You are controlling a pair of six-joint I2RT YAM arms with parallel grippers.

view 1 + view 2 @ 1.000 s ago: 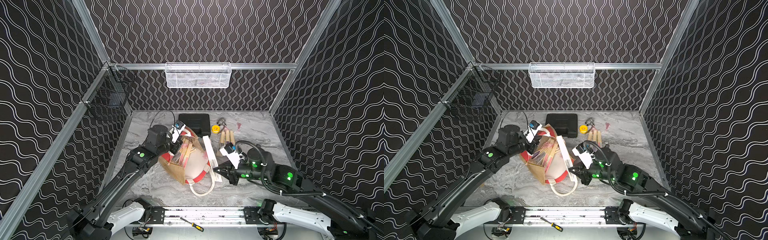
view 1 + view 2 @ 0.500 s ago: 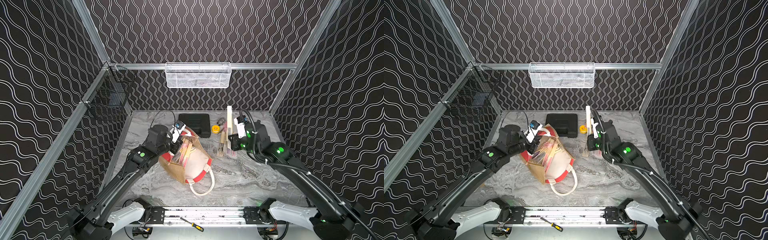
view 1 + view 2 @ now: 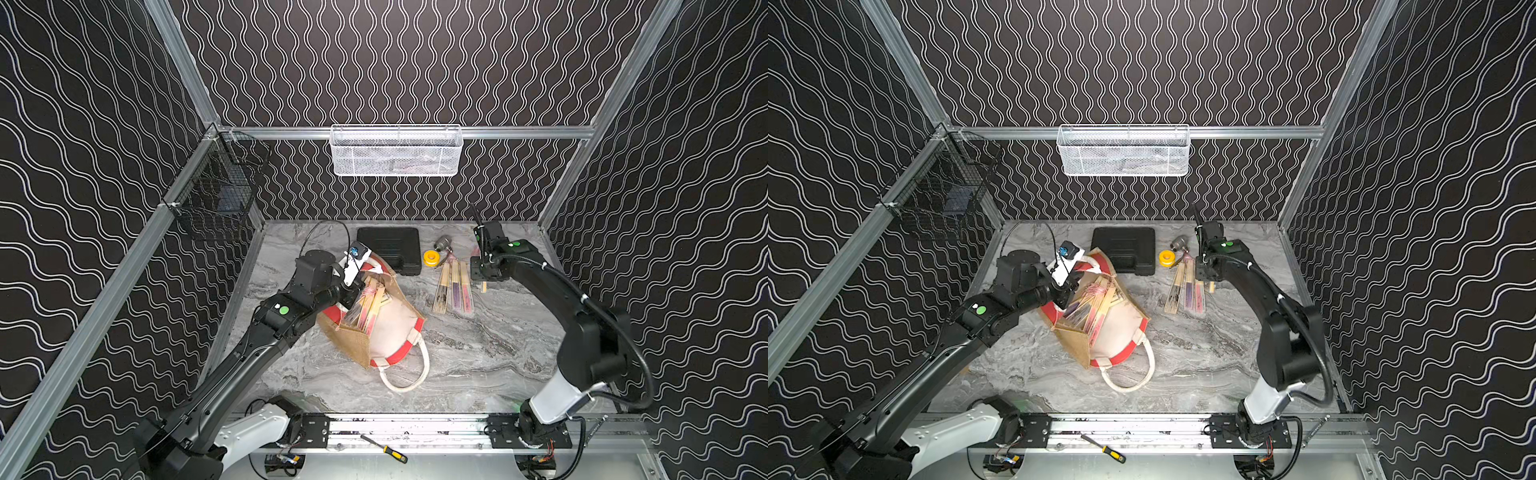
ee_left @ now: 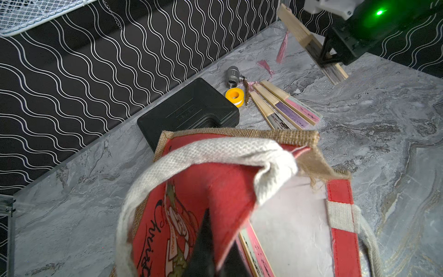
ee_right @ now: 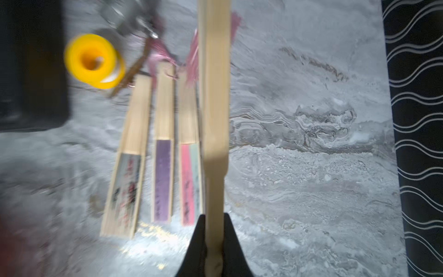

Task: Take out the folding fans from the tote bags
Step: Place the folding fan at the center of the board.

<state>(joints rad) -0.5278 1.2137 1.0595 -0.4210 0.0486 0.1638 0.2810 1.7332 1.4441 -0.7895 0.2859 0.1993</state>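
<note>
The tan jute tote bag (image 3: 392,336) (image 3: 1117,336) lies tipped on the marble table, its mouth facing the front right. My left gripper (image 3: 353,291) (image 4: 219,259) is shut on its red printed rim (image 4: 223,191) and holds the mouth up. Several folding fans (image 3: 368,303) (image 4: 251,249) lie inside. Three more fans (image 3: 453,286) (image 5: 163,144) rest side by side at the back right. Just right of them, my right gripper (image 3: 482,276) (image 5: 214,239) is shut on another bamboo fan (image 5: 214,96) (image 4: 297,31), held low over the table, parallel to the row.
A flat black case (image 3: 390,249), a yellow tape roll (image 3: 432,257) and a metal fitting (image 3: 444,243) sit behind the bag and fans. A white mesh basket (image 3: 395,149) hangs on the back wall, a black wire basket (image 3: 216,199) on the left. A screwdriver (image 3: 384,448) lies on the front rail.
My right arm carried a fan from the bag's mouth up and back, then lowered it beside the three laid-out fans. The left gripper and the bag have stayed put.
</note>
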